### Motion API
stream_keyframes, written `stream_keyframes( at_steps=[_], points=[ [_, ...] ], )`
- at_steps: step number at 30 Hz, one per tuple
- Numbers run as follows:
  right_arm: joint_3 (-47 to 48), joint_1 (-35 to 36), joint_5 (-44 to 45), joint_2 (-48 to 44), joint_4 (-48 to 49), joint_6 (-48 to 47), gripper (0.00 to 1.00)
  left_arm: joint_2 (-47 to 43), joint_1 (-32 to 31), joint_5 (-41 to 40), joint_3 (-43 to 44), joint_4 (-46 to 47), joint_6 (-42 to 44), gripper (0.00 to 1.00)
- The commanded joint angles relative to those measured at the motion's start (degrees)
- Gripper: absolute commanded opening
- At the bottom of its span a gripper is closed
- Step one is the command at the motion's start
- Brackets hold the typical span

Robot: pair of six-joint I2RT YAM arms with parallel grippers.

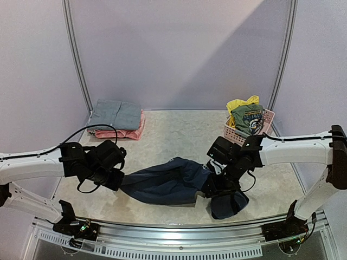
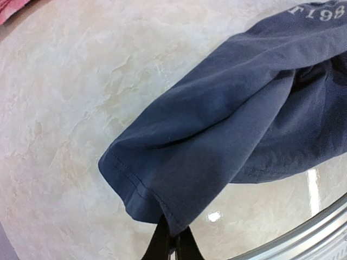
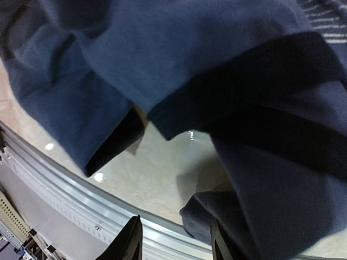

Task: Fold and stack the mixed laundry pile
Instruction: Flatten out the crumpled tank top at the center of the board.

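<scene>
Navy top [image 1: 162,184]: soft, crumpled, lying lengthwise across the lower centre of the top view on the marbled counter [image 1: 173,135], between the two hands. White lettering [image 2: 317,11] shows at the upper right of the left wrist view.

Left hand [image 1: 113,176]: at the garment's left end, lower left of the top view. In its own wrist view the left hand [image 2: 173,246] has its fingers pressed together, pinching the stitched hem corner of the navy top [image 2: 227,124].

Right hand [image 1: 217,187]: over the garment's right end, lower right of centre. In the wrist view the right hand [image 3: 173,238] has its fingers spread; the counter edge and metal rail [image 3: 81,195] show between them. A fold of navy cloth [image 3: 190,54] hangs above, and another fold lies against the right-side finger.

Grey folded garment [image 1: 115,114]: upper left, stacked on a pink folded garment [image 1: 127,132].

Pink basket [image 1: 268,116]: upper right, holding a green printed tee [image 1: 248,119] with a yellow piece [image 1: 241,103] behind it.
</scene>
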Motion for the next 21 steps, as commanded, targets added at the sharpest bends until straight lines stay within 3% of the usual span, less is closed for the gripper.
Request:
stream_keyframes(
  at_steps=[1,9,21],
  points=[
    [-0.6,-0.9,1.4,3.0,-1.2,0.8,0.43,-1.5,3.2,1.2,1.9,-3.7,1.2,0.0],
    [-0.9,-9.9,5.9,1.3,-8.3,-3.2,0.42,-1.9,7.6,3.4,3.7,-4.2,2.3,0.0],
    [13.2,-20.7,7.9,5.9,-13.8,-16.3,0.44,3.7,9.7,4.9,7.9,-4.4,5.7,0.0]
  ],
)
